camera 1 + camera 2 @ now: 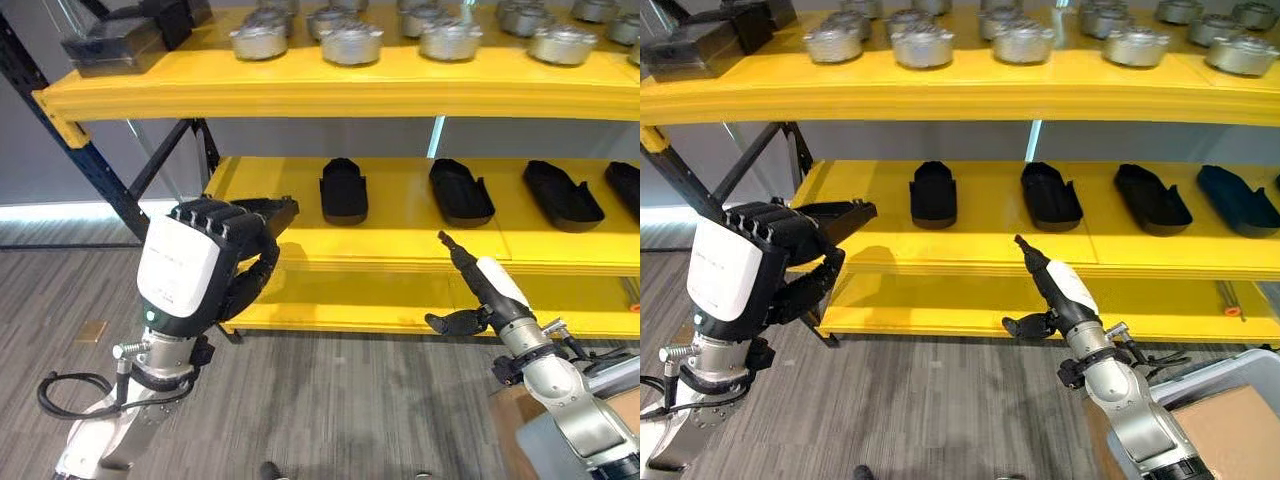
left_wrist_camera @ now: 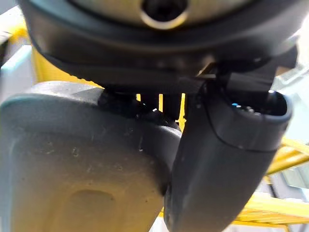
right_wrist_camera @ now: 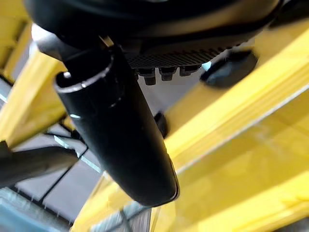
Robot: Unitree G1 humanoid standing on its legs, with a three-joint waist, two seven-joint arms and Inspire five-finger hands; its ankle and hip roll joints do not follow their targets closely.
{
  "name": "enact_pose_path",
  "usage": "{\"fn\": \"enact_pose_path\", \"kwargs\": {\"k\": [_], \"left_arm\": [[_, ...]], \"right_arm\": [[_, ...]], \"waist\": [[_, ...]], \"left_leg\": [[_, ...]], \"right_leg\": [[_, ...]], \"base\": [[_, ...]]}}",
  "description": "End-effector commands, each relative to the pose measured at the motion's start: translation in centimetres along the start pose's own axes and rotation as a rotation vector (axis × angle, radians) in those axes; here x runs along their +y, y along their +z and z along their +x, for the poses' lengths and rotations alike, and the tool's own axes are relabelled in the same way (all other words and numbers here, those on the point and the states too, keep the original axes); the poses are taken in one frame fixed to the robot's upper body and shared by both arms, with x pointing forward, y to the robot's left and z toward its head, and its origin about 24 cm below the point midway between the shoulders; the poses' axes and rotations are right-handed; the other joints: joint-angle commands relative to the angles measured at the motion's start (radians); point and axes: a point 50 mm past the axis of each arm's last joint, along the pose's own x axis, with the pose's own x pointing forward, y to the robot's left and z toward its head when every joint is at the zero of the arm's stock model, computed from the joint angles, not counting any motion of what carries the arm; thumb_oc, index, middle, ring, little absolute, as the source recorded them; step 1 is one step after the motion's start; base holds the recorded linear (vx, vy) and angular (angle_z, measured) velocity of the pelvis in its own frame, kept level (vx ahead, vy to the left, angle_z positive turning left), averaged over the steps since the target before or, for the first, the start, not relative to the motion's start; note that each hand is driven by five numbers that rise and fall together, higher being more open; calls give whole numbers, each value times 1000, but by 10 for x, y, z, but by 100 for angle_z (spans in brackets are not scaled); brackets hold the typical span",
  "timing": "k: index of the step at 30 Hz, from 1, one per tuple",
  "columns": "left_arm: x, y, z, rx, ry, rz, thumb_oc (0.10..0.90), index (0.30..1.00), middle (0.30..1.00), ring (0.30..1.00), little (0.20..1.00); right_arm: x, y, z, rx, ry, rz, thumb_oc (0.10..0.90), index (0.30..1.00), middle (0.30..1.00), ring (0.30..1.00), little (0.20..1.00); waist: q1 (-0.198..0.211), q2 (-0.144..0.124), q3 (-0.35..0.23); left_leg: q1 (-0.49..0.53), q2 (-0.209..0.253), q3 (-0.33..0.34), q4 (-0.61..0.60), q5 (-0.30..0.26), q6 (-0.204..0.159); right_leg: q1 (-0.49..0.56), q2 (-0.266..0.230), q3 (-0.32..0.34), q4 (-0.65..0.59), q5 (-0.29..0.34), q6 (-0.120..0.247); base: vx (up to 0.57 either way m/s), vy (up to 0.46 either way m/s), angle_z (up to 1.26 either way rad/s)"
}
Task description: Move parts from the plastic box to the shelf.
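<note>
In the left eye view the left hand (image 1: 205,262) is raised at the left end of the yellow shelf (image 1: 400,235), its fingers curled round a black part (image 1: 268,214) whose tip juts toward the shelf's middle level. On that level several more black parts lie in a row, well apart from each other, the nearest of them (image 1: 344,190) just beyond the held one. The right hand (image 1: 480,285) reaches up in front of the shelf's edge with fingers straight and released, thumb out to the side, holding nothing. On the top level stand round silver metal parts (image 1: 350,42) in rows, with a dark block (image 1: 115,40) at the left end. In the right eye view a corner of the plastic box (image 1: 1240,375) shows at the lower right, with a brown cardboard sheet (image 1: 1225,420) inside it. In the left wrist view the held part (image 2: 82,169) takes up the lower half, the hand's thumb (image 2: 227,154) clamped against it, yellow shelf behind. In the right wrist view the right hand's thumb (image 3: 120,135) stands free before the yellow shelf levels, touching nothing.
</note>
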Motion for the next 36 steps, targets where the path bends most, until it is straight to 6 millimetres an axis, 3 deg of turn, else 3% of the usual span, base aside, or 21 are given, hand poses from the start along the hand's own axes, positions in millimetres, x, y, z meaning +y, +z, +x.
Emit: {"fn": "enact_pose_path", "kwargs": {"k": [1,6,10,31,32,36], "left_arm": [[30,7,36,-117,256,-4,400,300,300,300,300],[28,9,48,-142,257,-8,400,300,300,300,300],[29,11,49,-158,257,-21,400,300,300,300,300],[30,12,49,-183,269,-43,400,300,300,300,300],[32,-40,28,107,200,86,400,300,300,300,300],[32,-38,29,103,197,75,400,300,300,300,300]], "right_arm": [[-36,35,14,-197,-152,-10,900,1000,1000,1000,1000],[-32,37,13,-205,-159,64,900,1000,1000,1000,1000],[-30,37,14,-188,-153,67,900,1000,1000,1000,1000],[-36,37,19,-167,-157,7,900,1000,1000,1000,1000],[-28,5,10,-44,-197,70,900,1000,1000,1000,1000],[-27,8,11,-55,-202,79,900,1000,1000,1000,1000]], "waist": [[4,16,-68],[-3,13,-88],[0,7,-94],[11,3,-115],[59,14,-93],[61,9,-97]], "left_leg": [[27,70,-78,-2,-19,-9],[73,26,-78,-54,-54,1],[79,23,-65,-60,-64,4],[73,29,-63,-68,-61,3],[80,-14,-24,-37,-85,28],[94,-21,-12,-45,-93,27]], "right_leg": [[18,124,-50,45,-45,-97],[26,88,-32,-25,12,-48],[32,75,-33,-51,25,-36],[49,84,-42,-70,23,-43],[13,46,-189,30,20,-43],[26,42,-191,10,27,-30]], "base": [[9,123,7],[-2,79,2],[-19,7,-8],[-1,1,0],[9,32,2],[2,13,3]]}}
